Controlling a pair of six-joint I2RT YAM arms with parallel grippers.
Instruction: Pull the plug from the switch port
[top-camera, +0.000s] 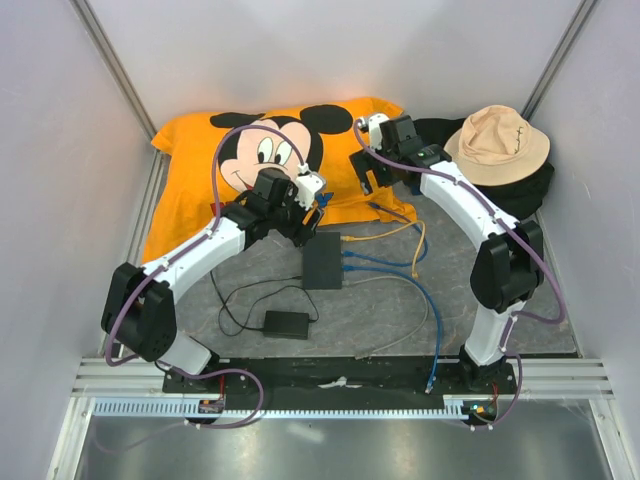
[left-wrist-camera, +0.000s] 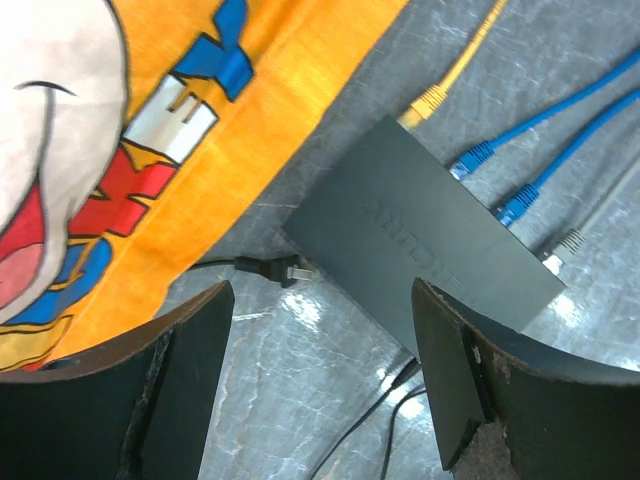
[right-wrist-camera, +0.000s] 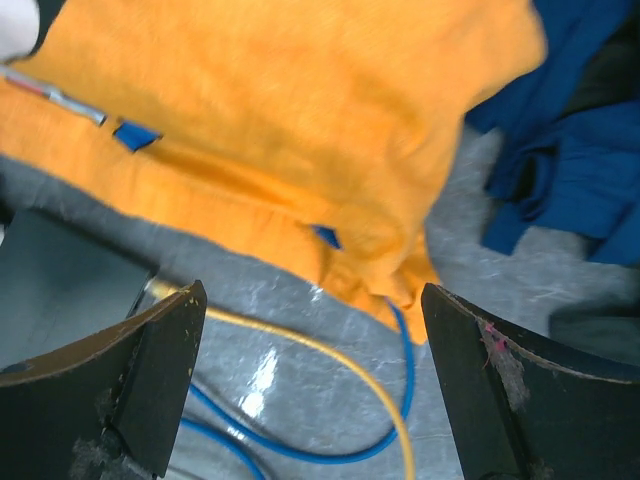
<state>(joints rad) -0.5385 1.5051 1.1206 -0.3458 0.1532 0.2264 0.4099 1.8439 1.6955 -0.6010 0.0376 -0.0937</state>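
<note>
Two arms are bolted at the near edge of the bench (top-camera: 400, 330), and a loose blue cable end (top-camera: 430, 383) lies close to the right base. Just beyond sits a small power brick (top-camera: 286, 323) with a thin black cord.

Past the brick, between the arms, the switch (top-camera: 322, 259) lies flat on the bench. Four cables meet its right edge. Nearest is the grey plug (left-wrist-camera: 565, 243), then two blue plugs (left-wrist-camera: 472, 160), then the yellow plug (left-wrist-camera: 430, 100). How deep each one sits I cannot tell. A black power plug (left-wrist-camera: 275, 268) touches the opposite side.

The left fingers (left-wrist-camera: 470, 380) hang above the switch's far end, spread wide with nothing between them.

The box looks light and smooth, so it would probably slide if a cable were tugged, and one arm should pin it. The plugs are small, hard plastic, likely with a latch tab, while the cables are limp. The best hold is on the plug body right at the socket, pulling straight out along the bench.

Farther off, the right fingers (right-wrist-camera: 140, 370) hover over the hem of the orange shirt (top-camera: 200, 170) and the yellow cable, even wider open and empty. A tan hat (top-camera: 497, 143) rests on dark clothing at the far right.
</note>
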